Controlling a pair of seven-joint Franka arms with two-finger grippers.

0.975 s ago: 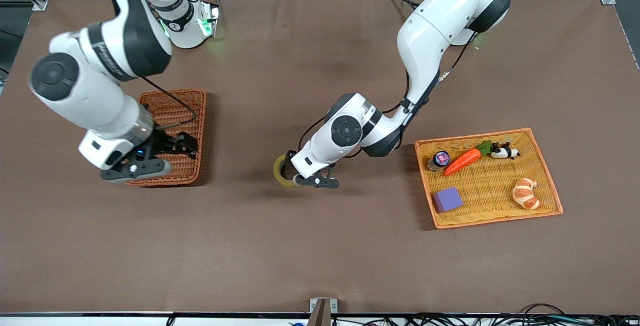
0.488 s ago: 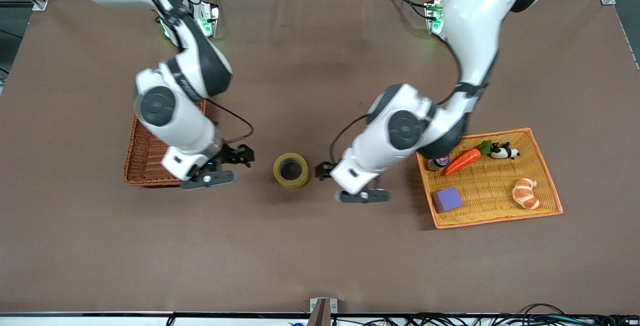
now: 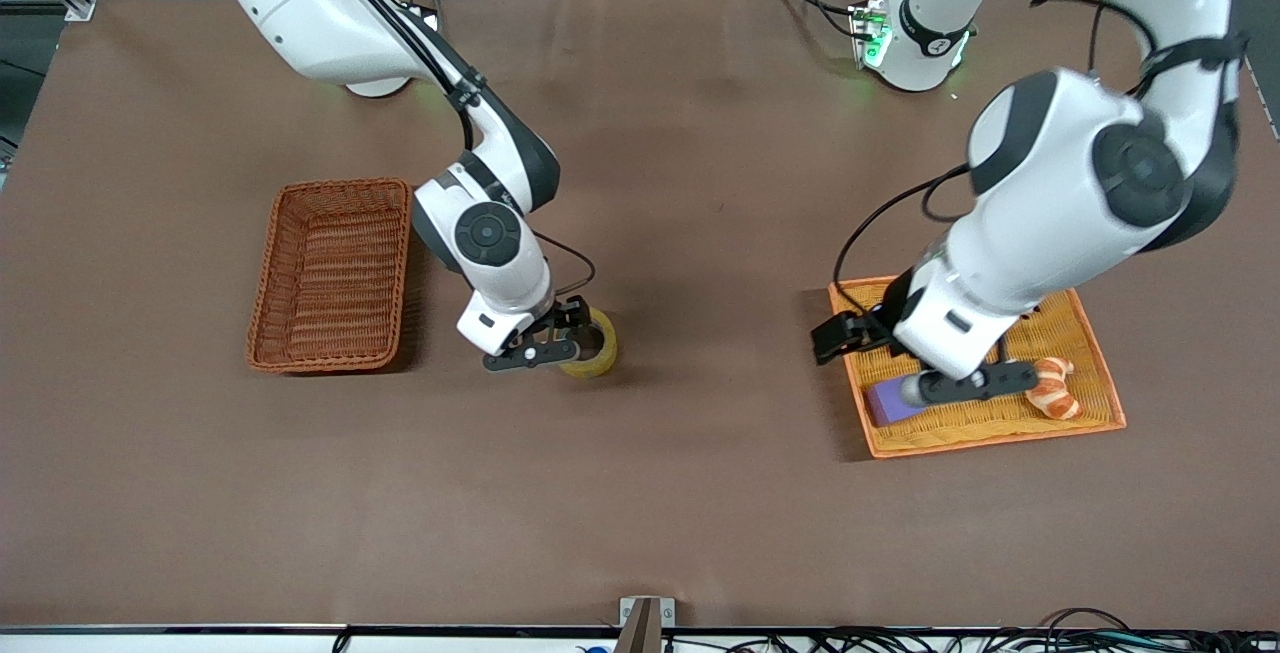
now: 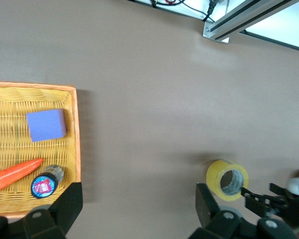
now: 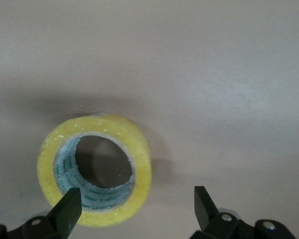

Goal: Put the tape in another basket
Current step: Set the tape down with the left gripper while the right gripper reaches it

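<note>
Right wrist view, tape [image 5: 94,169] under spread right tool [image 5: 134,204]

My right pincer [image 5: 134,209] hangs spread wide over the brown counter [image 5: 214,74]. One finger [image 5: 67,209] overlaps the tape [image 5: 139,164], which lies flat beneath me; the other stands clear beside it.

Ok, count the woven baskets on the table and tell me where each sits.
2. The reddish-brown basket sits toward the right arm's end of the table. The yellow-orange tray sits toward the left arm's end, partly covered by the left gripper over it.
</note>
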